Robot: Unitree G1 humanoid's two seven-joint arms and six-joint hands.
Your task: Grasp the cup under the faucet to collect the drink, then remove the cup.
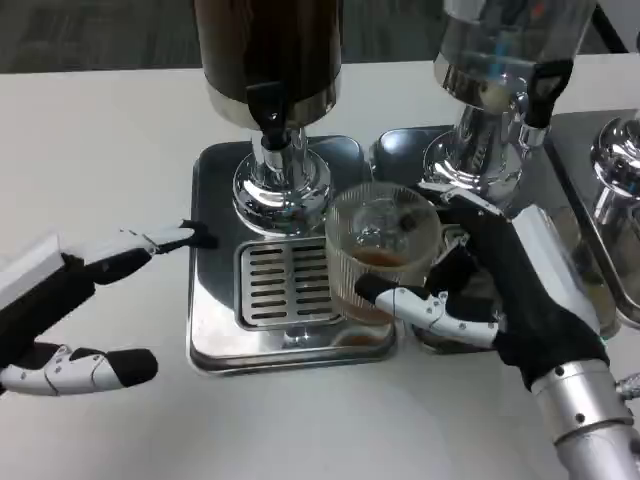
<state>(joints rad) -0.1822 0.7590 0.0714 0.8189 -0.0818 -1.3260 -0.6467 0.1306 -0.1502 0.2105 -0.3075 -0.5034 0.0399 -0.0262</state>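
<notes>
**Cup held beside the faucet, a little drink inside**

Hands first, from the left. The left hand [95, 300] hovers open above the table well left of the drip tray [215, 330], fingers spread and holding nothing; one fingertip reaches the tray's left edge. It looks to be waiting, out of the way.

The faucet [268, 105] hangs over the tray's back, under the dark drink tank [268, 45]. The slotted grate [282, 283] sits in front of it to catch spills.

The cup [382, 255] is held in the air over the tray's right edge, right of the faucet rather than beneath it. The right hand [500, 300] wraps around it from the right, likely carrying it off. It is clear ribbed plastic, upright, with a shallow brown pool at the bottom.
</notes>
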